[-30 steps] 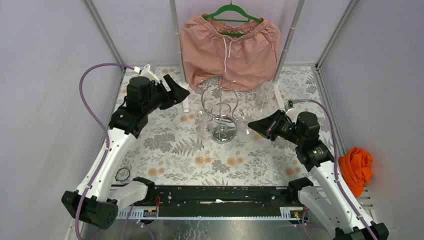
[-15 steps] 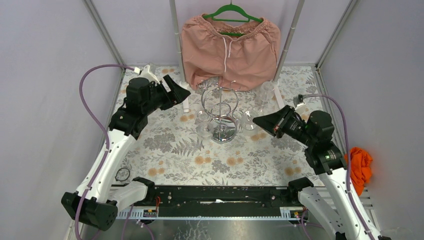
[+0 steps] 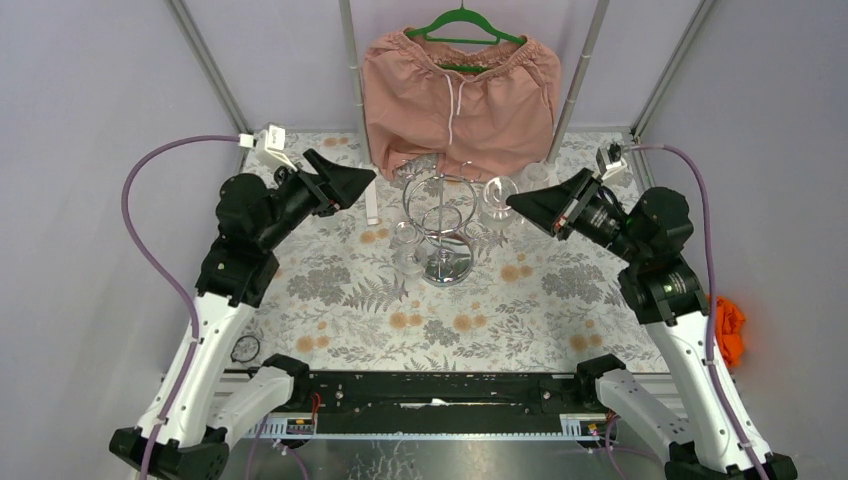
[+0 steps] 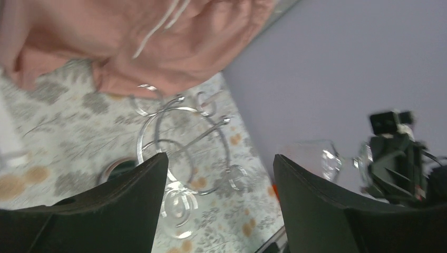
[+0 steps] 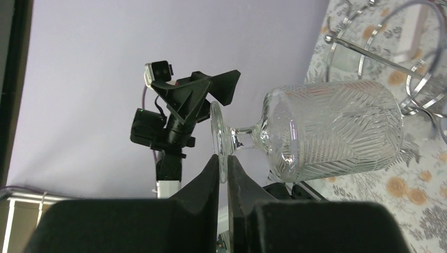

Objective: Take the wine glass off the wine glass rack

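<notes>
The chrome wine glass rack [image 3: 441, 215] stands mid-table on its round mirrored base; it also shows in the left wrist view [image 4: 179, 126] and the right wrist view [image 5: 416, 68]. My right gripper [image 3: 515, 203] is shut on the foot of a cut-pattern wine glass [image 5: 337, 132]. It holds the glass upside down in the air, just right of the rack's rings and apart from them [image 3: 498, 195]. A second glass [image 3: 405, 245] hangs at the rack's left side. My left gripper [image 3: 365, 178] is open and empty, up left of the rack [image 4: 220, 158].
Pink shorts [image 3: 458, 90] on a green hanger hang behind the rack. A white flat strip lies left of the rack. An orange cloth [image 3: 728, 325] lies past the table's right edge. Metal frame posts stand at the back.
My right gripper has risen with the wine glass, carrying it from low at the rack's right side up beside the rings. My left arm has lifted and drawn back slightly.
</notes>
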